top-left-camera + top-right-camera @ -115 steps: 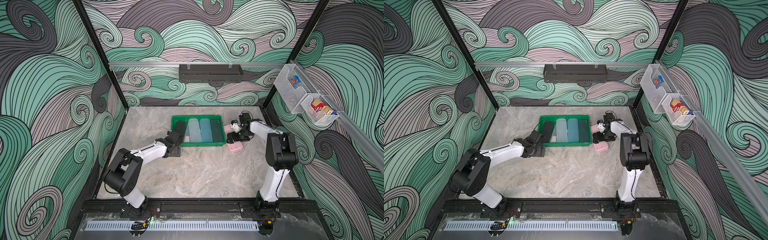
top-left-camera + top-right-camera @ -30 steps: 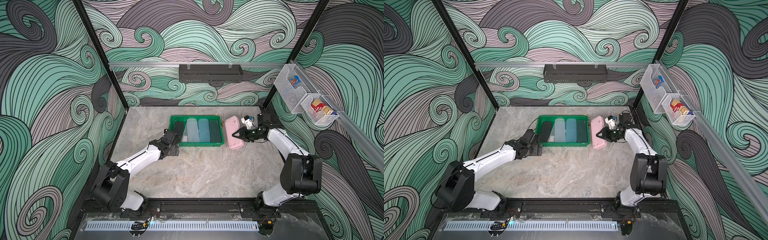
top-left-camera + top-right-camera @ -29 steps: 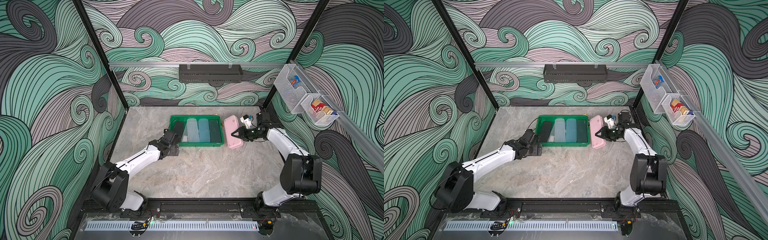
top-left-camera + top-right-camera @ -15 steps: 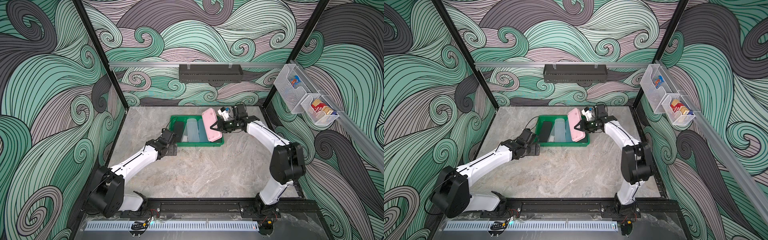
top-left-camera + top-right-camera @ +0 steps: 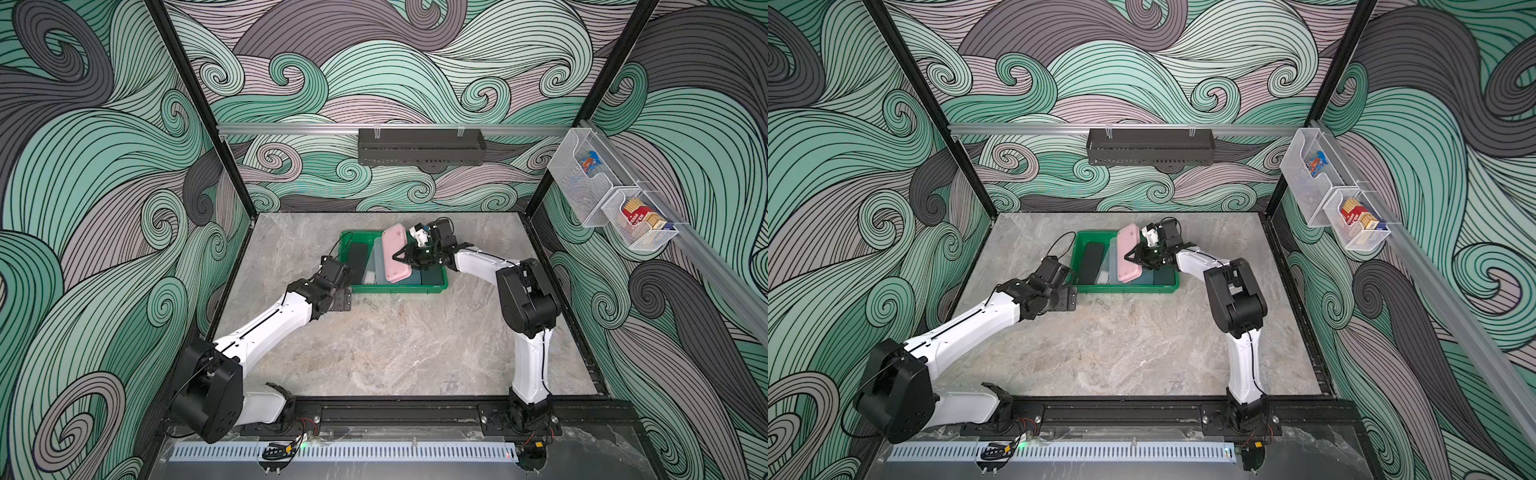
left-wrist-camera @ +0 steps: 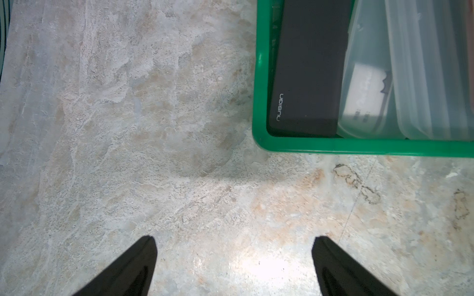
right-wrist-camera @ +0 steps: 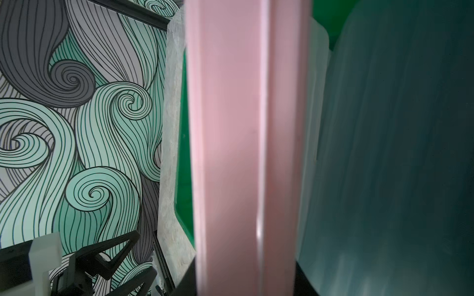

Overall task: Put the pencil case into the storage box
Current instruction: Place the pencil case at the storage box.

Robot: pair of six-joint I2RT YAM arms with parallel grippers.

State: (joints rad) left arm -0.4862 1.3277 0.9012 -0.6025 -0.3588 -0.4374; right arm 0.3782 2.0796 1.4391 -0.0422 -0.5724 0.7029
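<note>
left pincer (image 6: 234,243) first: it sits just left of centre in both top views, jaws spread wide with nothing between them, pointing down at bare table (image 5: 374,353) just beside the near left corner of the storage box (image 5: 395,289). as far as i can see it does not touch the rim.

moving right, the storage box lies at the centre of the frame and is already crowded. a black case (image 5: 358,257) lies flat against its left wall, a clear case (image 5: 371,270) lies next to that, and a dark teal case (image 5: 432,275) shows at the right end. what lies between is mostly hidden.

hiding it is the pink pencil case (image 5: 397,257), tipped up on one long edge and hanging over the middle of the tray, its far end reaching past the far rim in the picture. whether its lower edge touches the cases beneath i cannot tell.

right of it, the right pincer (image 5: 402,258) is clamped on the pink pencil case from the right side. the right wrist view is filled by the pink shell between the jaws.

i judge the carry as still going on and the placing as unfinished. the case has to be laid flat, probably on top of the others since i see no free floor, then let go.
</note>
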